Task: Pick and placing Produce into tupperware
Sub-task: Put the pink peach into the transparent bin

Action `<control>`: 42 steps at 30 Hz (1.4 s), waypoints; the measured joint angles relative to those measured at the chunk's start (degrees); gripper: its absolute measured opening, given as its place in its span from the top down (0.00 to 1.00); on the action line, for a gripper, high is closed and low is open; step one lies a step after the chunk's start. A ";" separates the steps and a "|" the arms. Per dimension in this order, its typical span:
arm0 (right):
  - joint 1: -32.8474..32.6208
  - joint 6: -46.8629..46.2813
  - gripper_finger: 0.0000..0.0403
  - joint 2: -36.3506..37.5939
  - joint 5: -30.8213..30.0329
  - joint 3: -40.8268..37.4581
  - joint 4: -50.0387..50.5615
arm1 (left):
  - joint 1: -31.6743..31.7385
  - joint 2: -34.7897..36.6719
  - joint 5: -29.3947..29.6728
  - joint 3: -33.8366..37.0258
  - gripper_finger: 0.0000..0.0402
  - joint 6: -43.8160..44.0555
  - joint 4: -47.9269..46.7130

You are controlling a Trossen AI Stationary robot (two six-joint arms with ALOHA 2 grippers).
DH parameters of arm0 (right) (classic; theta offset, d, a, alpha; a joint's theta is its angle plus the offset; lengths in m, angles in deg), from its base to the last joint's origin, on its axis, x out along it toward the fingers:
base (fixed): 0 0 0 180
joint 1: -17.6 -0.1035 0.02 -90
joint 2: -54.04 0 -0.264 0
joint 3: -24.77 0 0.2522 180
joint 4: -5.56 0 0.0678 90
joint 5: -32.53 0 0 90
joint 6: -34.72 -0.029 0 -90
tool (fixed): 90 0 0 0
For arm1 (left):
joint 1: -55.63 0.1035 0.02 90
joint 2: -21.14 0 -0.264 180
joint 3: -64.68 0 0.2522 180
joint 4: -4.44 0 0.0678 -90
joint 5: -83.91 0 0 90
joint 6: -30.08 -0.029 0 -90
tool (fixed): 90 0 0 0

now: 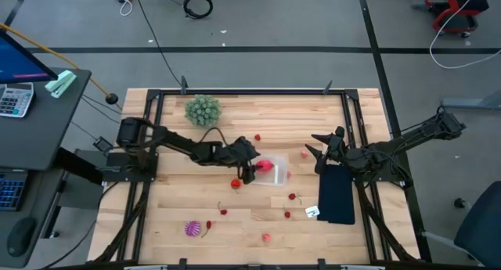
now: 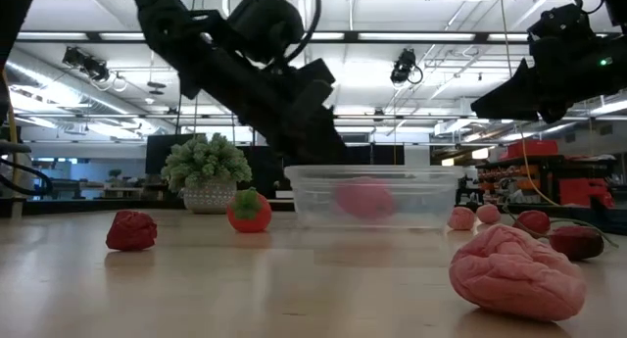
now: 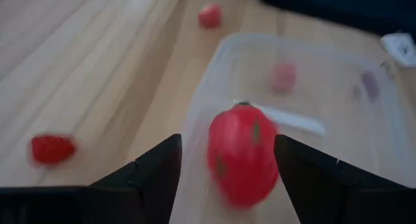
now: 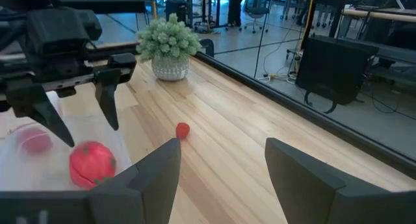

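The clear tupperware [image 1: 274, 176] sits at the table's middle. My left gripper [image 1: 249, 168] hangs open over its left end, fingers pointing down; the right wrist view shows them [image 4: 90, 134] spread apart. A red strawberry-like fruit [image 3: 244, 152] lies just below the fingertips inside the tub, free of both fingers [image 4: 91, 162]. A pink piece [image 3: 283, 76] is just outside the tub's right end. More red and pink produce lies scattered on the wood, and a spiky purple one [image 1: 192, 228] lies near the front left. My right gripper [image 1: 311, 143] waits open to the tub's right.
A bushy green plant [image 1: 203, 109] stands at the far left. The dark flat pad [image 1: 337, 193] and a white tag [image 1: 311, 212] lie right of the tub. Loose pieces: red [image 1: 257, 137], red [image 1: 236, 184], red [image 1: 293, 196], pink [image 1: 266, 237]. A large pink lump [image 2: 514, 269] lies near the front edge.
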 joint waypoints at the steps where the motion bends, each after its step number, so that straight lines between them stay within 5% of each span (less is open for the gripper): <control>1: 0.00 0.00 0.42 0.00 0.00 0.00 0.06 | 0.01 -0.08 0.27 0.01 0.39 -0.13 -0.29; 14: 0.00 -0.43 0.42 0.07 0.00 0.00 0.82 | 0.12 1.75 0.06 0.14 0.37 -2.10 0.13; 23: 1.94 -16.31 0.42 -2.59 0.87 -0.02 14.47 | 0.12 3.40 0.02 -0.91 0.39 -6.14 2.48; 34: 5.27 -29.94 0.44 -16.34 9.95 -0.09 14.55 | 2.49 9.56 0.04 -10.65 0.37 -15.43 0.23; 42: 5.26 -30.48 0.44 -25.27 12.31 0.00 3.90 | 6.15 13.54 0.09 -16.52 0.37 -18.55 -9.65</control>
